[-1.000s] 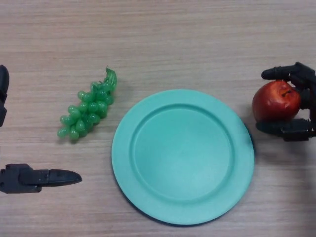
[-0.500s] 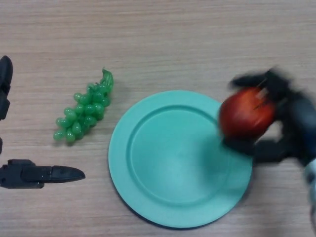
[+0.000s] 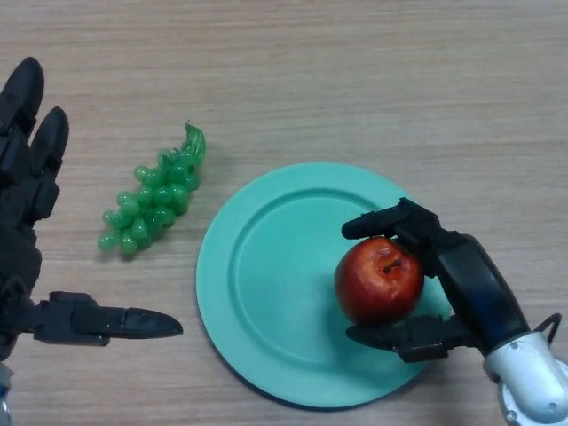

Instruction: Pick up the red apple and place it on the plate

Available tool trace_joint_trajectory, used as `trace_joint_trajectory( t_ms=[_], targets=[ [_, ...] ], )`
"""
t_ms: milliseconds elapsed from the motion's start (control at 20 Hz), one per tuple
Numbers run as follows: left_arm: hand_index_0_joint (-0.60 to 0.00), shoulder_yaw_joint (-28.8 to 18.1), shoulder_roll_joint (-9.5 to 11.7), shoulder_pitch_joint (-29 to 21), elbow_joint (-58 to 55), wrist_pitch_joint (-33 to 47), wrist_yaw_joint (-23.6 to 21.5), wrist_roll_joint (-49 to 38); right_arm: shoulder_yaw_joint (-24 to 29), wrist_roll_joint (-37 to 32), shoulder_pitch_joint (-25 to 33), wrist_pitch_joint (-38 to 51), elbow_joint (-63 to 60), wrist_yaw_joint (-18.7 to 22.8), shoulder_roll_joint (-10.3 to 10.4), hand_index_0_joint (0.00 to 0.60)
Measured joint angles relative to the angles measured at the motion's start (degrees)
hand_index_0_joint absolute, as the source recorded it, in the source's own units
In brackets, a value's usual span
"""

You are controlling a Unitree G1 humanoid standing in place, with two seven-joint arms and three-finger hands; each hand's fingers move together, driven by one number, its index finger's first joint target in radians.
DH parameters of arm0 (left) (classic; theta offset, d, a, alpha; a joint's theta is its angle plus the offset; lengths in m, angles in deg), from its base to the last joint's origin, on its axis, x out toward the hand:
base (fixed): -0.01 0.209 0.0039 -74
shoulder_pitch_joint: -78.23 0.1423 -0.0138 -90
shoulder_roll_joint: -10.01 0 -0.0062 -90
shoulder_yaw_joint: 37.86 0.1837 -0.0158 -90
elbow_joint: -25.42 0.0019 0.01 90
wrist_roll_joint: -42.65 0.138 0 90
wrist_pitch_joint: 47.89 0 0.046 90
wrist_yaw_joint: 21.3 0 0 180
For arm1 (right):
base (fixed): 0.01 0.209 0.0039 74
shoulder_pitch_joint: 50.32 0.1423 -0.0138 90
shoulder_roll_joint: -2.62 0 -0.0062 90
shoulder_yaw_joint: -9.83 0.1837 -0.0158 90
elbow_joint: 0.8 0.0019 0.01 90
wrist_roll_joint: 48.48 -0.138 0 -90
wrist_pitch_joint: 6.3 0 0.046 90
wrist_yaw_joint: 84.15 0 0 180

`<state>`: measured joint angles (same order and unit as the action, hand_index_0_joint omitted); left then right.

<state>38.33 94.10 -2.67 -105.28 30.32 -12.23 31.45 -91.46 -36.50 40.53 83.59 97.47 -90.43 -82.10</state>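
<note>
The red apple is over the right half of the teal plate, stem up. My right hand comes in from the lower right and is shut on it, fingers curled over its top and thumb under its near side. Whether the apple rests on the plate or hangs just above it, I cannot tell. My left hand is at the left edge, open, with its fingers straight and its thumb pointing right near the table's front.
A bunch of green grapes lies on the wooden table between my left hand and the plate's left rim.
My right hand has carried the apple leftward from off the plate's right side to over its right half. My left hand has come further into view.
</note>
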Motion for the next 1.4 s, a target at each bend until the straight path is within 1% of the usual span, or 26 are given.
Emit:
trace_joint_trajectory(
  t_ms=[50,150,300,400,450,500,550,650,700,750,800,900,950,1100,1150,1300,1400],
  targets=[
    [0.0,0.1,0.0,0.1,0.0,0.1,0.0,3.1,-0.6,1.5,1.1,0.0,-1.0,1.4,0.0,0.0],
    [0.0,0.1,0.0,0.4,0.2,0.1,0.0,4.4,-0.7,2.3,2.8,-0.3,-0.9,3.0,0.0,0.0],
    [0.0,0.7,0.0,-0.1,0.2,0.1,0.0,4.5,-0.5,0.8,3.4,-5.5,4.5,3.4,0.0,0.0],
    [0.0,2.6,0.1,-0.5,-0.3,0.1,0.0,4.5,0.4,-3.2,3.4,-9.7,10.2,3.4,0.0,0.0],
    [0.0,3.5,0.1,-1.0,-1.1,0.1,0.0,6.3,2.1,-5.7,3.2,-11.3,14.3,3.3,0.0,0.0],
    [0.0,3.8,0.1,-1.4,-1.5,0.1,0.0,6.6,4.0,-6.7,2.6,-11.9,17.0,2.7,0.0,0.0],
    [0.0,4.5,0.1,-1.6,-1.5,0.0,-0.1,6.6,6.9,-8.6,1.4,-12.6,20.3,1.5,0.0,0.0],
    [0.0,5.7,0.3,-2.1,-1.6,-0.2,-0.1,6.6,10.6,-12.0,-1.9,-14.8,24.2,-0.2,-0.5,0.0],
    [0.0,6.4,0.6,-2.5,-1.6,-0.6,-0.1,6.6,11.6,-12.3,-3.1,-15.4,25.1,-0.5,-0.6,0.0],
    [0.0,6.9,0.8,-3.1,-1.6,-1.0,-0.1,6.5,12.5,-13.7,-4.7,-17.9,27.6,-0.9,-0.7,0.0],
    [0.0,6.8,0.9,-3.6,-1.6,-1.9,-0.1,6.4,13.2,-16.1,-5.4,-18.5,29.0,-1.4,-0.7,0.0],
    [0.0,6.1,2.1,-4.7,-1.3,-2.8,-0.1,5.6,13.8,-19.4,-6.2,-18.5,31.3,-3.7,-0.7,0.0],
    [0.0,5.8,2.2,-5.6,-0.1,-2.8,-0.1,5.7,14.1,-21.1,-6.5,-18.5,31.4,-4.7,-0.7,0.0],
    [0.0,5.2,2.2,-5.3,2.5,-2.6,-0.1,6.1,15.9,-21.6,-6.9,-18.5,33.7,-4.8,-0.7,0.0],
    [0.0,5.4,2.1,-4.7,2.8,-1.9,-0.1,6.1,17.2,-23.1,-6.9,-18.5,33.7,-4.8,-0.7,0.0],
    [0.0,7.4,1.5,-2.8,3.2,-0.4,-0.1,6.1,17.3,-23.2,-7.5,-18.5,33.1,-4.8,-0.7,0.0],
    [0.0,7.7,1.0,-2.5,3.2,-0.4,-0.5,6.1,17.4,-23.2,-7.7,-18.7,34.2,-4.8,-0.7,0.0]
  ],
)
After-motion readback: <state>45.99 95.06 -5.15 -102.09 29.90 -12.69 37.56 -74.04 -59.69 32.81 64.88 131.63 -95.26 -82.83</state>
